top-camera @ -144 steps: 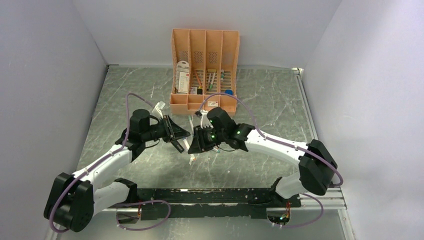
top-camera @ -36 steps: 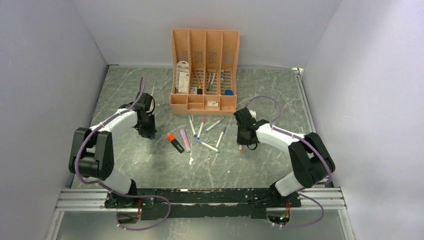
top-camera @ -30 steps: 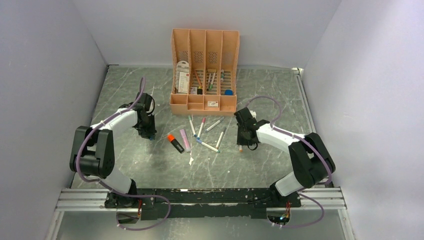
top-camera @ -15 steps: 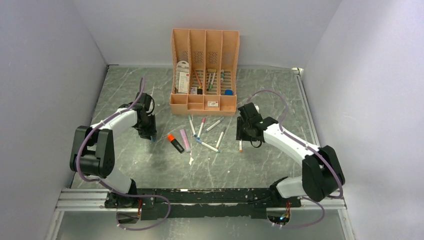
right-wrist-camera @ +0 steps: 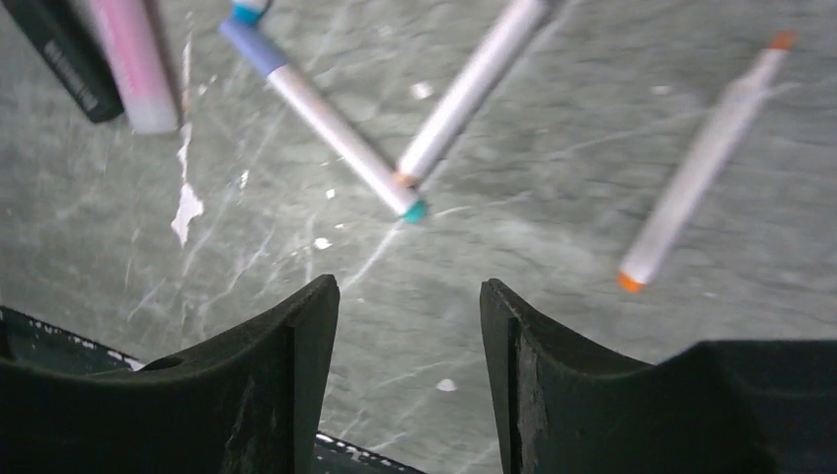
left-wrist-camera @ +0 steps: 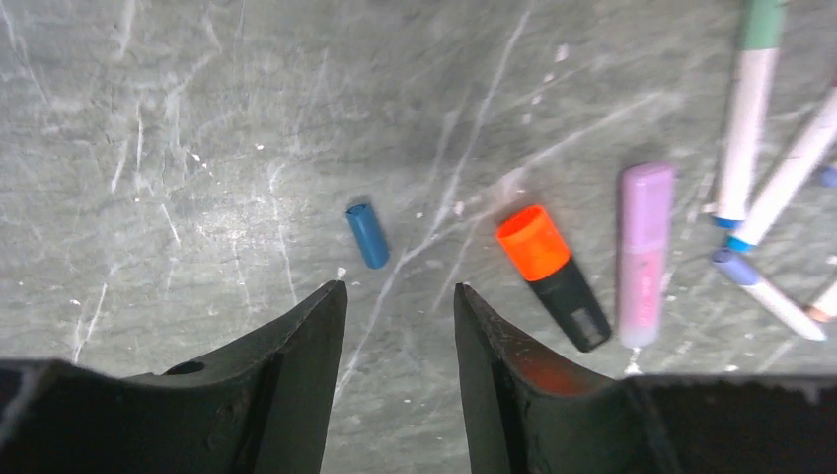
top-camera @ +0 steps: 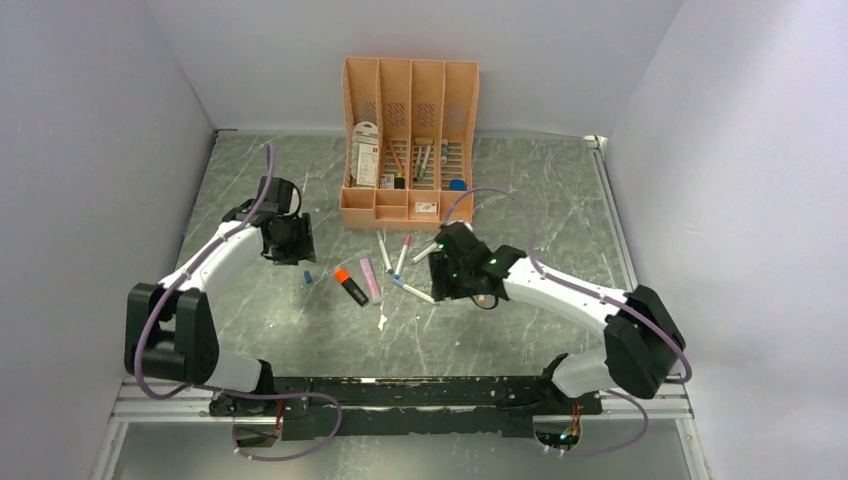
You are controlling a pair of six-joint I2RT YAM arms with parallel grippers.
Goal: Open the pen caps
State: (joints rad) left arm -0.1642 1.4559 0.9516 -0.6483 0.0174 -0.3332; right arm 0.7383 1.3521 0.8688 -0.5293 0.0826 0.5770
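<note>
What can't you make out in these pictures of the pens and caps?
Top view: pens inside the peach organizer are too small to tell capped from uncapped.
Top view: the right arm covers part of the markers under it.
Left wrist view: the green-ended marker runs off the top edge.
Right wrist view: the pink highlighter and black highlighter are blurred, their upper ends cut by the top edge.

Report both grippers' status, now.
Left gripper: open, holding nothing; a loose blue cap lies just ahead of it.
Right gripper: open, holding nothing; white markers lie below it.
</note>
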